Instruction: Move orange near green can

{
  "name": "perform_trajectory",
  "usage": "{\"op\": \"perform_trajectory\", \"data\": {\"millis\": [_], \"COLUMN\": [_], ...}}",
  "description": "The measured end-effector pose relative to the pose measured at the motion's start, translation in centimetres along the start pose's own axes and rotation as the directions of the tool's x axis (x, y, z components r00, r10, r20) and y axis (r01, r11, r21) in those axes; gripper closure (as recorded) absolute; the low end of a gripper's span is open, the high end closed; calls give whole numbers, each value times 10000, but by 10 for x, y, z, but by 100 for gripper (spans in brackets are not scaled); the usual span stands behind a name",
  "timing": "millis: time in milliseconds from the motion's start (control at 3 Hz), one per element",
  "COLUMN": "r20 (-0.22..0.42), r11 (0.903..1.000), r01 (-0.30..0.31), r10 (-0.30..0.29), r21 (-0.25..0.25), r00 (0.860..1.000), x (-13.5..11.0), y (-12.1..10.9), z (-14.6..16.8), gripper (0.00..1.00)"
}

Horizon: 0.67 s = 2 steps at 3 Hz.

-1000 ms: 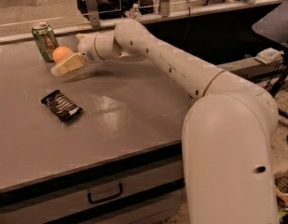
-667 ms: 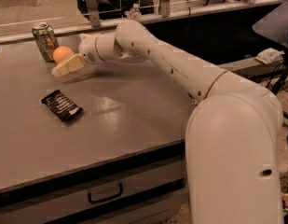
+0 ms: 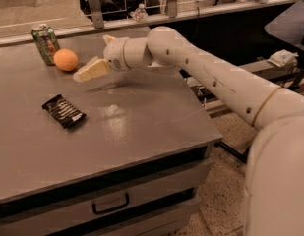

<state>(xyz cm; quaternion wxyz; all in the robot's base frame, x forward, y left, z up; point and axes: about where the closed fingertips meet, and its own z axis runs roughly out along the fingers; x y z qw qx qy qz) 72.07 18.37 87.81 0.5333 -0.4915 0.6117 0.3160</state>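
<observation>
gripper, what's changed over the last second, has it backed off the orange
The gripper and its arm drew back a little to the right, away from the orange. The gripper now sits just right of the fruit, low over the table. The orange, the green can beside it and the black wrapper stayed put.

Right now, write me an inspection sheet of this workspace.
Surface: grey table, drawer in its front.
Job's things: orange close on the right of the upright green can, back left corner; contact unclear.
Clutter: black wrapper lying flat, front left.
Grippers: pincer low over the table, just right of the orange, apart from it.
Cables: a thin black one hanging by the railing behind the table.
Surroundings: railing behind the table, small bottle by it; speckled floor.
</observation>
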Motion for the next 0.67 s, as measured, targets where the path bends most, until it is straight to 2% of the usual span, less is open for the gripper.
{"op": "perform_trajectory", "data": {"millis": [333,667], "r20": [-328,-449], "r11": [9942,9947], "r01": [52,84], "r10": [-17,-38], "r21": [1072,1022], "r00": [9995,9990], "x": [3,6], "y": [-7,-1], "z": [-57,-58], "gripper": [0,0]}}
